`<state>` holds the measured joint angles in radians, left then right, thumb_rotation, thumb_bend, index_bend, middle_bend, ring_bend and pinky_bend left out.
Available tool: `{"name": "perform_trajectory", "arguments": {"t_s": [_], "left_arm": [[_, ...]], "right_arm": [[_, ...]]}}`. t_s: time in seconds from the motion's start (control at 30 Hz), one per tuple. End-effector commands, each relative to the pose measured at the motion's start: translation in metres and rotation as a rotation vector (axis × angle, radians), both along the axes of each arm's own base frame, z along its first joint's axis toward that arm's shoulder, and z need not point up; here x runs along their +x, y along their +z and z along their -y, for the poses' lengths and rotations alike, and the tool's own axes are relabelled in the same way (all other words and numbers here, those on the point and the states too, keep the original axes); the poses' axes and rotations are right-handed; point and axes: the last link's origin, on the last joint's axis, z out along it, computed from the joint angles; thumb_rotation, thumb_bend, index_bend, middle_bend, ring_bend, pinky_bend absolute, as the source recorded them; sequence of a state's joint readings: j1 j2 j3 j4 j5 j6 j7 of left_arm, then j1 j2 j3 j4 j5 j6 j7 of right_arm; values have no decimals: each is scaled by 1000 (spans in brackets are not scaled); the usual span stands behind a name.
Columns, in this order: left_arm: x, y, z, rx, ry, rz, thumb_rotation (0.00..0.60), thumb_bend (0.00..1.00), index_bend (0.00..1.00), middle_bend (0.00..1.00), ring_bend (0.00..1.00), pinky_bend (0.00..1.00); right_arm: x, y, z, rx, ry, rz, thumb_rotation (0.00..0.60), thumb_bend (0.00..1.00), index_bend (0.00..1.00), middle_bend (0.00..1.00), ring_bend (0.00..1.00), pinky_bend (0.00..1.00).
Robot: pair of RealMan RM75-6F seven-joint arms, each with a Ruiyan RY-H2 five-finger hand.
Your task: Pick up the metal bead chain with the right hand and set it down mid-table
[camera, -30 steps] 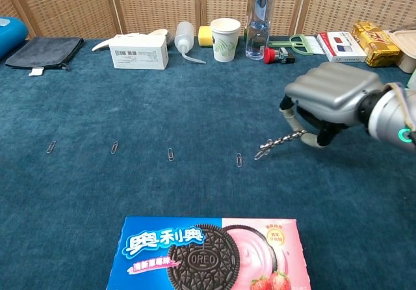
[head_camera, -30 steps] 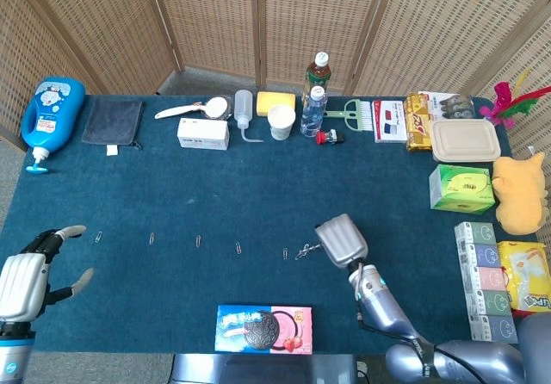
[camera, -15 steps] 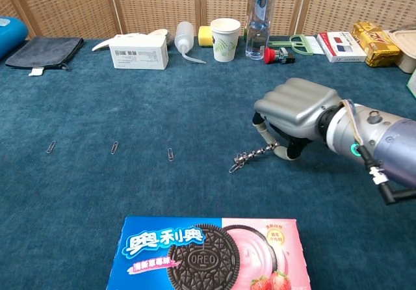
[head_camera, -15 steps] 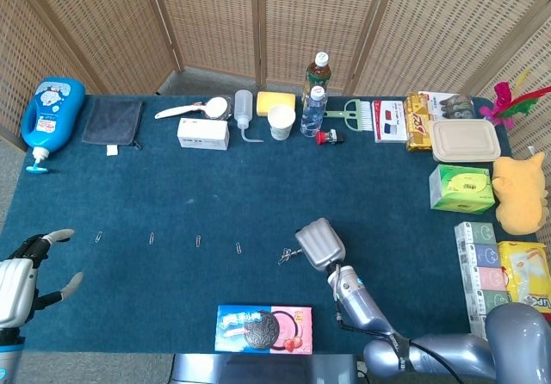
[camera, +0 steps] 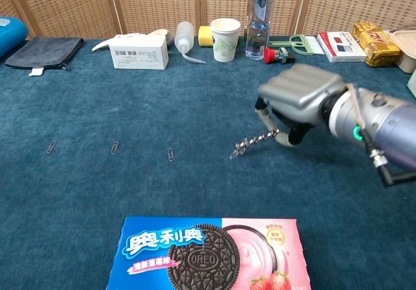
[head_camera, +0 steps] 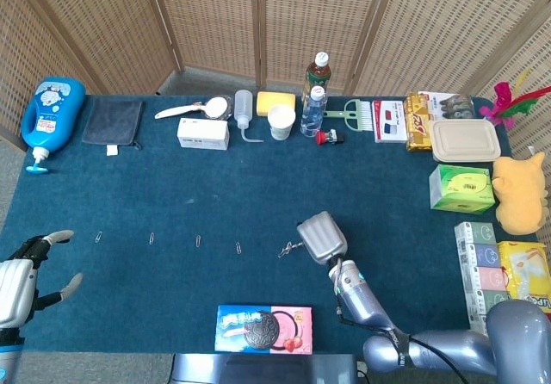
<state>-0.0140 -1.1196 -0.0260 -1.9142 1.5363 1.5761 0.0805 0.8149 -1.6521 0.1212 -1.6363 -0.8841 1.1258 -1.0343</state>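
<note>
We hold the metal bead chain (camera: 257, 140) in the right hand (camera: 300, 95); the fingers (camera: 262, 116) are curled under the palm and pinch one end of it, and the rest sticks out to the left with paper clips clinging to the free end. In the chest view the chain seems lifted a little off the blue surface (camera: 195, 108), but we cannot tell for sure if the free end touches the cloth.

The hand is approx. over the middle of the surface, just right of the row of paper clips (camera: 170, 154) and behind the Oreo box (camera: 208, 254). So the step now is, in our judgement, the set-down.

To do it well: we lower the hand straight down, slowly, w/o swinging, so the loose end lands first and does not whip. We keep away from the nearest paper clip so the free end does not hook it. We part the fingers only when the chain lies on the cloth, then lift straight up, bc a bead may catch on a fingertip.

The left hand (head_camera: 17, 285) hovers at the near-left edge with fingers spread, holding nothing, well apart from the work.
</note>
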Motion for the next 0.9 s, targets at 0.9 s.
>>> {"name": "perform_trajectory", "arguments": {"t_s": [0.9], "left_arm": [[5, -13, 4, -29, 9, -22, 600, 392, 250, 328, 251, 389]], "right_arm": [[-16, 26, 94, -194, -269, 69, 600, 513, 599, 765, 876, 710]]}}
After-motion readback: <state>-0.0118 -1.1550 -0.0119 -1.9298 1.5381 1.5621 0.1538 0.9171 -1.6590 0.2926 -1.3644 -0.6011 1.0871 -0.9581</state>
